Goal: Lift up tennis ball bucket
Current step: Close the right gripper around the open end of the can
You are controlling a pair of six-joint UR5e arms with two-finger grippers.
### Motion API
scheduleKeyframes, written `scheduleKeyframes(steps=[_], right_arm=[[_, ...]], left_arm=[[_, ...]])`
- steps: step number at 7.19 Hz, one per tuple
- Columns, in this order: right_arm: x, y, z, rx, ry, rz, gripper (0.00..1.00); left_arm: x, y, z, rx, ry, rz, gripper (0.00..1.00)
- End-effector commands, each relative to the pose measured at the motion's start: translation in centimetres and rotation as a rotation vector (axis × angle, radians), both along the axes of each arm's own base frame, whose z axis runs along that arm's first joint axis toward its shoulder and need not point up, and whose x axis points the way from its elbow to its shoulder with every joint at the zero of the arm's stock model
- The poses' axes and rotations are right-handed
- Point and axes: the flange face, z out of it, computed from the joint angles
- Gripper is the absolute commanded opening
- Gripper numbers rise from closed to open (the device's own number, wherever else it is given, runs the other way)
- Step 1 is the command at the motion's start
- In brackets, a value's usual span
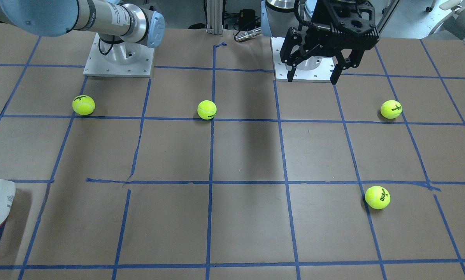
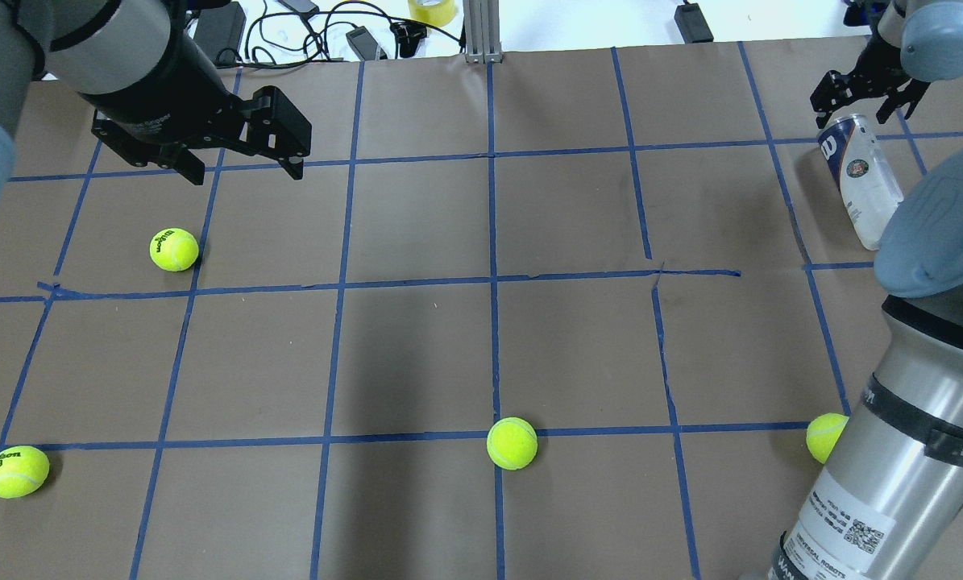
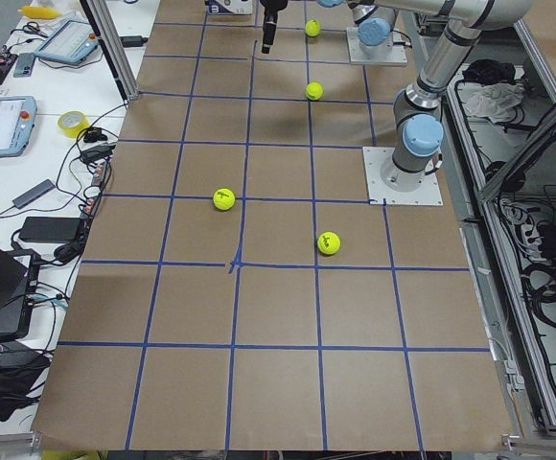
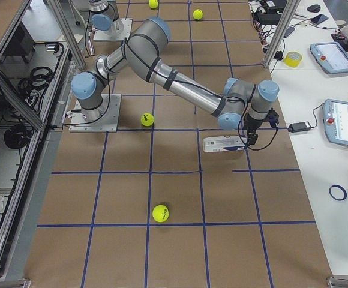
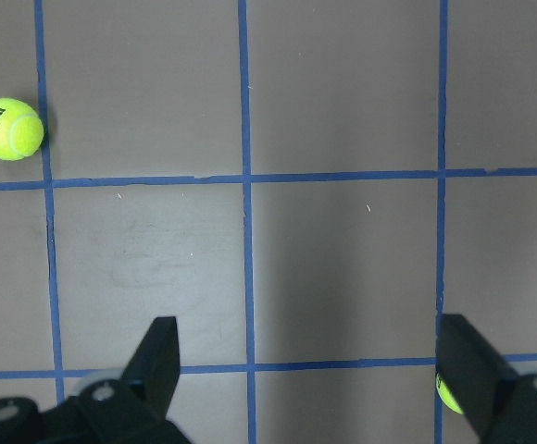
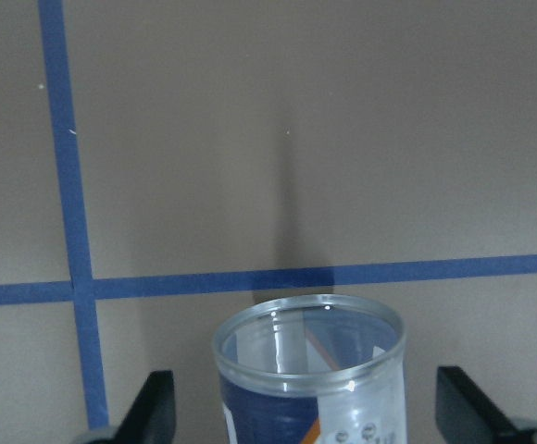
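Risk: right claw [image 2: 864, 103] straddles only the far, navy-labelled end of the tennis ball bucket [image 2: 861, 184], so a pinch there would likely let the long near end droop and pivot out on the lift. Round clear plastic looks slick. If one of the fingers [image 6: 160, 412] lands first, the can may roll sideways, and a hard squeeze could dent the thin open rim.

Bucket lies on its side at the far right of the counter [image 2: 417, 354], mouth pointing away from the robot. Right claw is spread wide and holds nothing, one finger on each side of the rim with a gap on both sides. How high it hangs above the counter is hard to tell. Left claw [image 1: 313, 77] hovers spread and empty at the far left, well apart. Tennis balls [image 2: 512, 443] lie scattered, none touching the bucket.
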Motion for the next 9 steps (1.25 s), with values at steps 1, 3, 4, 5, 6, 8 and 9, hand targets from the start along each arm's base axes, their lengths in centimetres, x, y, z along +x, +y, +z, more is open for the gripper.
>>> scheduleKeyframes(steps=[1, 3, 4, 5, 6, 8, 9], right_arm=[[-1.4, 0.0, -2.1, 0.000, -0.009, 0.022, 1.00], [-1.3, 0.1, -3.9, 0.000, -0.009, 0.022, 0.94], [-1.2, 0.3, -4.3, 0.011, -0.012, 0.023, 0.88], [-1.3, 0.4, -4.1, 0.013, -0.008, 0.026, 0.83], [-1.3, 0.5, -3.7, 0.010, -0.009, 0.062, 0.75], [-1.1, 0.4, -1.3, -0.029, -0.004, 0.094, 0.71], [0.1, 0.5, 2.1, -0.073, -0.013, 0.129, 0.71]], left_arm=[[-0.1, -0.1, -0.9, 0.023, -0.006, -0.001, 1.00], [-0.3, -0.4, -3.8, 0.079, 0.001, -0.004, 1.00], [-0.2, -0.2, -4.6, 0.099, -0.010, -0.003, 1.00], [-0.2, -0.4, -4.7, 0.098, -0.008, -0.003, 1.00], [-0.2, -0.3, -4.6, 0.098, -0.010, -0.003, 1.00], [-0.2, -0.4, -4.8, 0.101, -0.008, -0.002, 1.00], [-0.2, -0.4, -4.8, 0.098, -0.006, -0.002, 1.00]])
